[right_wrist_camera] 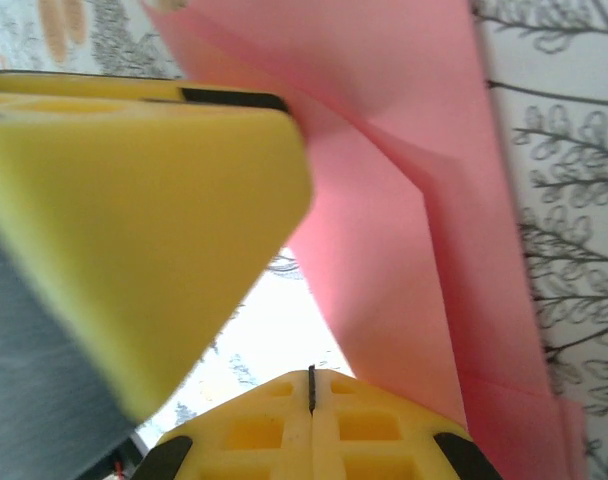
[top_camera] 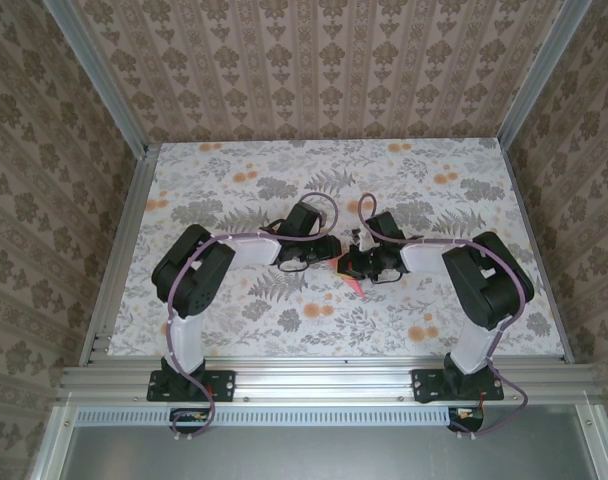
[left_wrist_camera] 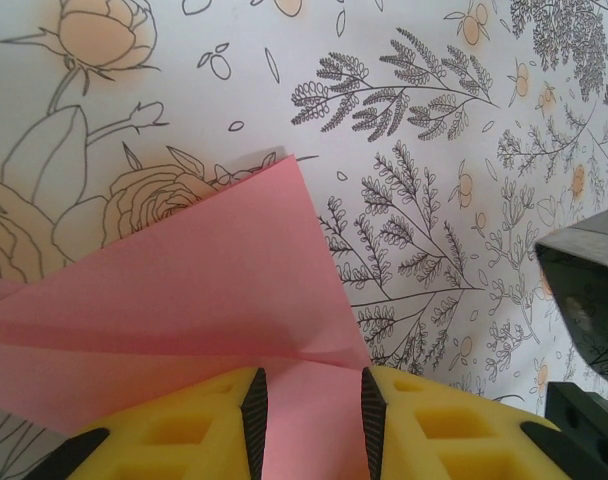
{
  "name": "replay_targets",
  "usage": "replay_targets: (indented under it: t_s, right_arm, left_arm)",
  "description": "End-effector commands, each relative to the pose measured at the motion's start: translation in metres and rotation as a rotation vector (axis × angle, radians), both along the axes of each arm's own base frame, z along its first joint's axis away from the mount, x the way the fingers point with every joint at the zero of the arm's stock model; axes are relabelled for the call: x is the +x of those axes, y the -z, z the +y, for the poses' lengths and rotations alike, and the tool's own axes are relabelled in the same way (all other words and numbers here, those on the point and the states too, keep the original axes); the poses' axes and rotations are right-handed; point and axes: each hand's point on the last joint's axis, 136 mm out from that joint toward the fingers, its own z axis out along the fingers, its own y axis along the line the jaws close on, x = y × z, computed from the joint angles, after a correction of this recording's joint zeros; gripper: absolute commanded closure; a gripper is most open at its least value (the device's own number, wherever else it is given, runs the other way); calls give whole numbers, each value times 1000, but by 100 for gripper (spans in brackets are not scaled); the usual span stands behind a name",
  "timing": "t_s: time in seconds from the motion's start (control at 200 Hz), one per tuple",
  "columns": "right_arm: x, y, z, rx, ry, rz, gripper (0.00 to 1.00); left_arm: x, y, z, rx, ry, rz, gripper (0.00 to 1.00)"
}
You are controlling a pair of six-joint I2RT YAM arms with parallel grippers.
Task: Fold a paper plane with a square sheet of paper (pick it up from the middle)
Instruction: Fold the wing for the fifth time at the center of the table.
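From above, the pink paper (top_camera: pixel 354 287) lies at the middle of the table (top_camera: pixel 224 165); the left wrist shows the left gripper (left_wrist_camera: pixel 309 390) slightly open astride its folded flap; the right wrist shows the right gripper (right_wrist_camera: pixel 311 385) shut beside it, and it looks light and floppy, probably best pinched along the stiffer fold.

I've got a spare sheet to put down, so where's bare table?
Bare table runs along the far strip by the back wall and the near strip between the arm bases. Crowded at centre, where left gripper and right gripper meet over the pink paper.
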Motion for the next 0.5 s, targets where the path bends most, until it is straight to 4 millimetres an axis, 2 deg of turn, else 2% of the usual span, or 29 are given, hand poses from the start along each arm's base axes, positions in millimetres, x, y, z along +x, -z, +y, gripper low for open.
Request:
replay_targets:
  t_s: [0.0, 0.08, 0.19, 0.495]
  right_arm:
    - [-1, 13, -9, -86, 1, 24, 100]
    - [-6, 22, -17, -138, -6, 42, 100]
    - [-16, 28, -24, -157, -9, 63, 100]
    - [-35, 21, -33, -93, 5, 89, 97]
  left_arm:
    - [0, 12, 3, 33, 2, 33, 67]
    - [0, 14, 5, 52, 0, 37, 67]
    - [1, 26, 16, 114, -37, 74, 70]
    - [-1, 43, 28, 113, -71, 118, 71]
